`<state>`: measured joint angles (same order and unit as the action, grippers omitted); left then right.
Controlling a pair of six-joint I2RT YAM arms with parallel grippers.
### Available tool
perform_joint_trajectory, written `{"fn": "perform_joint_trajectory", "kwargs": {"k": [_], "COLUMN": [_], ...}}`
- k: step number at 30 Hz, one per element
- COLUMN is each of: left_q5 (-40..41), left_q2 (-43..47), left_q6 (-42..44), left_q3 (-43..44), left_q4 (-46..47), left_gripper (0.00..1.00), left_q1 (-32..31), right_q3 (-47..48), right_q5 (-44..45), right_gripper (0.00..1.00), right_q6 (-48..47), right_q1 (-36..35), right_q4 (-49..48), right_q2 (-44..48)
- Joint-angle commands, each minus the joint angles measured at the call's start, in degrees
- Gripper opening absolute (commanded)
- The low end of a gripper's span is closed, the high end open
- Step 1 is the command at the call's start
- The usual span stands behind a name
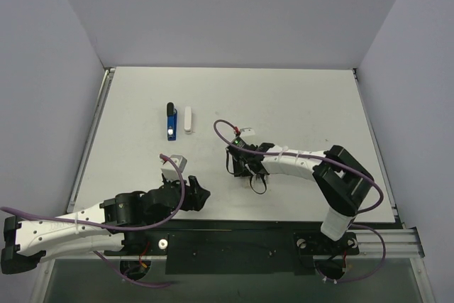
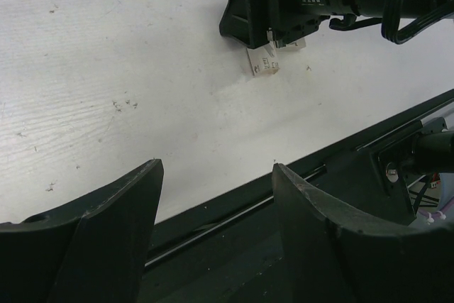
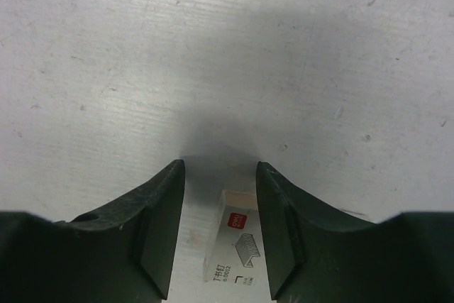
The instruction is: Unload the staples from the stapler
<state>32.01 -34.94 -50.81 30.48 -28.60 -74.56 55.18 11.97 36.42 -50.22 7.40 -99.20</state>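
Pale grey, scuffed laminate makes up the tabletop (image 1: 298,104), and the biggest hazard on it, as I judge it, is the two black arms crowding each other. The left gripper (image 2: 216,168) hangs with its jaws wide apart and nothing between them. The right gripper (image 3: 220,168) sits close ahead of it and to its right, so a careless swing by either could bring them together. The right gripper's jaws stand only narrowly parted, low over the table, astride a small white cardboard staple box with a red logo (image 3: 234,246). A sliver of table shows between the box and one finger, so I read the box as loose, not pinched. If those jaws close, they take the box and not the task's thing. A sideways move could also drag the light carton along. The small narrow blue stapler with a black end (image 1: 171,123) lies flat, well apart from both grippers. It is beyond the left gripper and slightly to its left, and far to the left of the right gripper and beyond it. Neither wrist camera shows it. It is about as wide as a finger, so a pinch off its middle could spin it or make it skid. A little white oblong piece (image 1: 188,119), too small to identify, lies just beside the stapler on the side nearer the right gripper, where a reaching finger could knock it.
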Motion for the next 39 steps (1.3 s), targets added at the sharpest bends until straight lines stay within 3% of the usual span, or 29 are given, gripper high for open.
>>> {"fn": "perform_joint_trajectory", "kwargs": {"k": [1, 15, 25, 39], "left_q5": [-0.6, -1.7, -1.6, -1.5], "left_q2": [0.4, 1.7, 5.4, 3.4], "left_q6": [-0.2, 0.8, -0.6, -1.0], "left_q3": [0.0, -0.5, -2.7, -2.7], "left_q4": [3.6, 4.1, 2.3, 3.1], "left_gripper": [0.73, 0.73, 0.73, 0.73], "left_q1": [-0.1, -0.1, -0.1, -0.1], "right_q3": [-1.8, -1.5, -4.2, -5.3], "right_q5": [3.8, 8.3, 6.8, 4.8], "right_gripper": [0.41, 0.41, 0.41, 0.41], "right_q6": [2.9, 14.2, 20.7, 25.5], "right_q1": [-1.4, -8.6, -12.4, -16.4], "right_q4": [4.8, 15.0, 15.5, 15.2], "right_q2": [2.6, 6.7, 7.4, 11.4]}}
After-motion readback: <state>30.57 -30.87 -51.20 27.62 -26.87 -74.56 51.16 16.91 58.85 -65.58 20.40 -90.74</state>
